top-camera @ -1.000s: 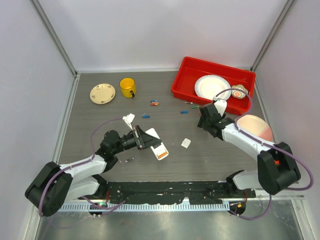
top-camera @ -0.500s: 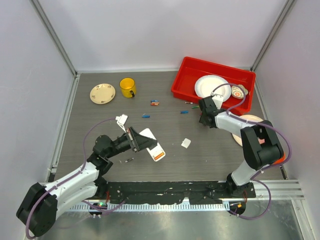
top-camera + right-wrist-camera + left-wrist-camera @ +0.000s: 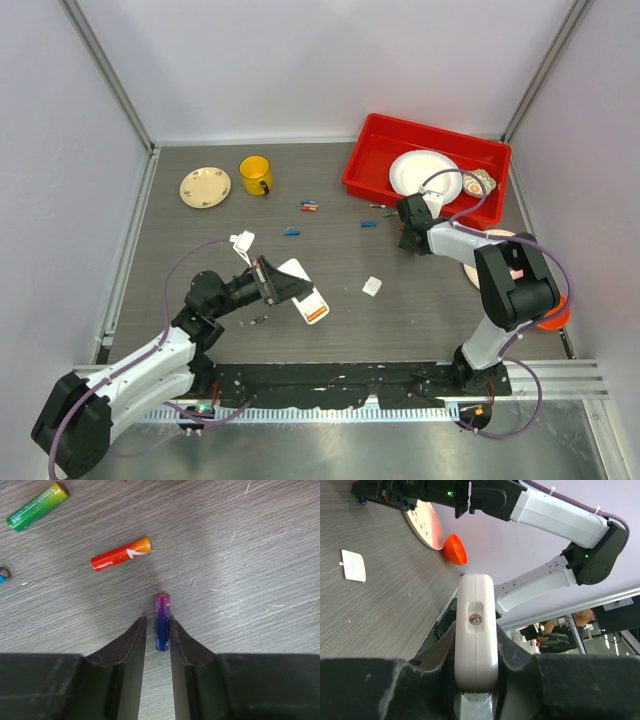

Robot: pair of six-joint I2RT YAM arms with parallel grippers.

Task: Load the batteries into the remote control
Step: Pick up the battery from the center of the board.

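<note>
Remote control [image 3: 476,645]: one. It is white with an orange-red end. It is held up off the table [image 3: 400,325], near the middle.
Left gripper [image 3: 272,281]: shut tight on the remote control, with a finger on each side.
Right gripper [image 3: 157,621]: down at the table near the red bin [image 3: 365,160]. Its fingers are a little apart, one on each side of a blue-and-purple battery [image 3: 162,625] that lies flat. One finger touches the battery. There is a thin gap at the other.
Batteries: the right wrist view shows three whole ones, the blue-and-purple battery, an orange-red battery [image 3: 121,554] and a green battery [image 3: 37,506]. All lie toward the back edge.
Writing: the orange-red battery has white letters that look like "HUATAI". The green battery's print is too small to read.
Back left corner: one yellow mug [image 3: 255,175] and one small patterned plate [image 3: 205,186].
Back right corner: one red bin with one white plate [image 3: 412,170] and one bowl [image 3: 478,183] inside.
Right edge: one pink plate [image 3: 427,527] and one orange bowl [image 3: 456,549].
Middle: one small white flat piece [image 3: 372,286].
</note>
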